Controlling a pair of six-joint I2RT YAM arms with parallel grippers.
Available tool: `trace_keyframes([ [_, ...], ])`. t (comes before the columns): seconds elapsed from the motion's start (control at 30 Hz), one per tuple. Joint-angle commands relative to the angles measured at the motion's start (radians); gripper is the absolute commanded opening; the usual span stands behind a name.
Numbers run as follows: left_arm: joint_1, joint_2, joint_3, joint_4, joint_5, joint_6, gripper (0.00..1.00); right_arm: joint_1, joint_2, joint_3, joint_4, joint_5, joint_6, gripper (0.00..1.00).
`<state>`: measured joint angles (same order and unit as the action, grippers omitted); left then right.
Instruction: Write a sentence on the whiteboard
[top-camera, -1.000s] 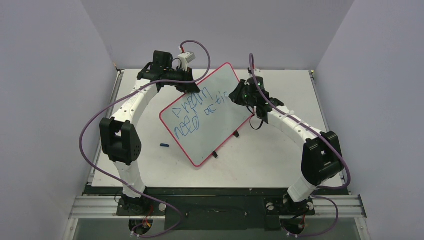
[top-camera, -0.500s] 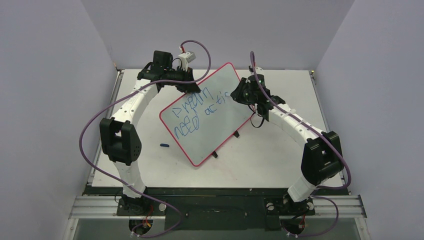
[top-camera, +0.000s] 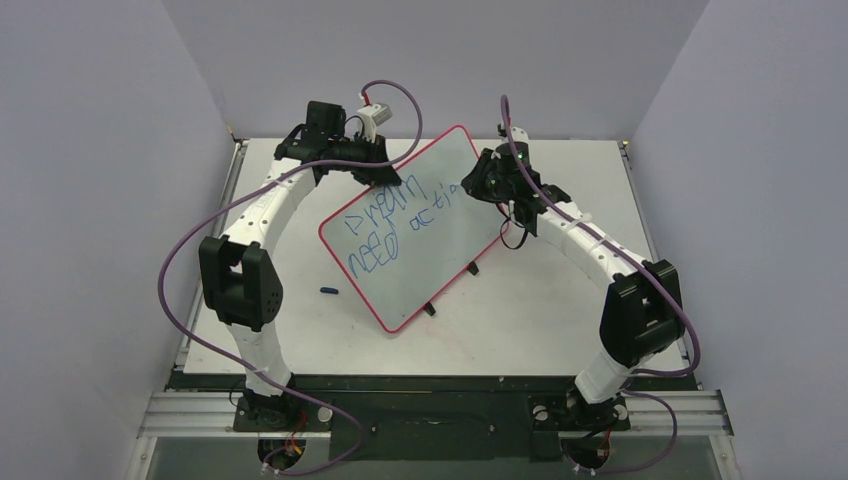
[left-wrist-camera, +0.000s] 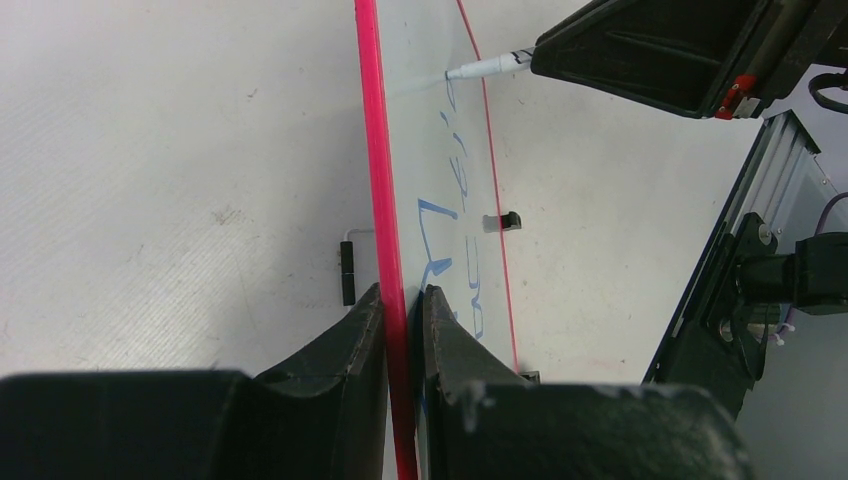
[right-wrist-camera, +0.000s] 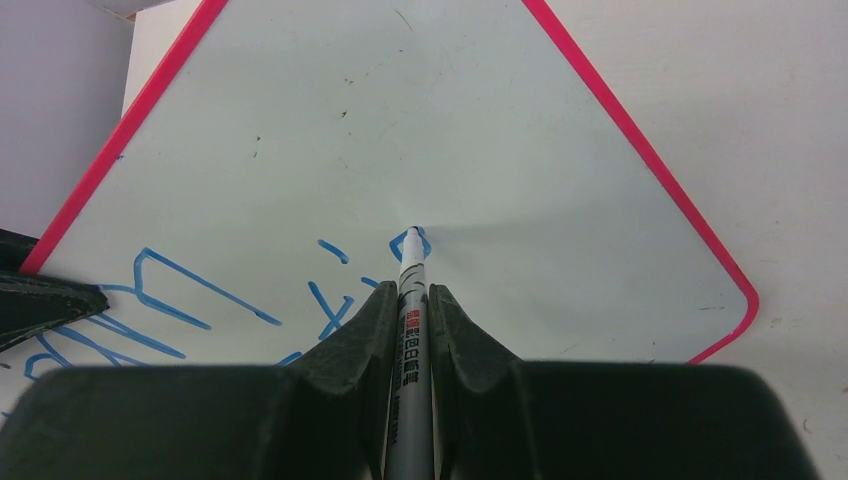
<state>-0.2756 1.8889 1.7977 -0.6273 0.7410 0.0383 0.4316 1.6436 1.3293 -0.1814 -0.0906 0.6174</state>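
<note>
Right gripper (right-wrist-camera: 410, 288) nudged right, clamped on the marker (right-wrist-camera: 408, 340), tip closing an "o" ending row two of the sentence (top-camera: 392, 222); whiteboard (top-camera: 440, 250) sits tilted, near edge on the counter (top-camera: 545, 312), far rim pinched in the left gripper (left-wrist-camera: 402, 292) so it stays steady under pen pressure.

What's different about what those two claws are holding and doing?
The left gripper clamps the whiteboard by its red rim; the right gripper clamps a marker. The left gripper sits at the board's edge, while the right gripper reaches over its face, marker tip at the sentence's last blue letter. Both are shut on something.
</note>
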Motion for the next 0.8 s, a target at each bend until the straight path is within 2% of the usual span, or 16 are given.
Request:
trace_keyframes([
  [0.0, -0.033, -0.030, 0.020, -0.031, 0.031, 0.095, 0.00, -0.005, 0.011, 0.044, 0.019, 0.011, -0.007, 0.00],
  [0.47, -0.033, -0.032, 0.017, -0.029, 0.026, 0.095, 0.00, -0.016, -0.135, -0.041, 0.030, 0.024, 0.000, 0.00],
  [0.77, -0.033, -0.038, 0.014, -0.028, 0.026, 0.095, 0.00, -0.032, -0.097, -0.003, 0.031, 0.025, 0.002, 0.00],
])
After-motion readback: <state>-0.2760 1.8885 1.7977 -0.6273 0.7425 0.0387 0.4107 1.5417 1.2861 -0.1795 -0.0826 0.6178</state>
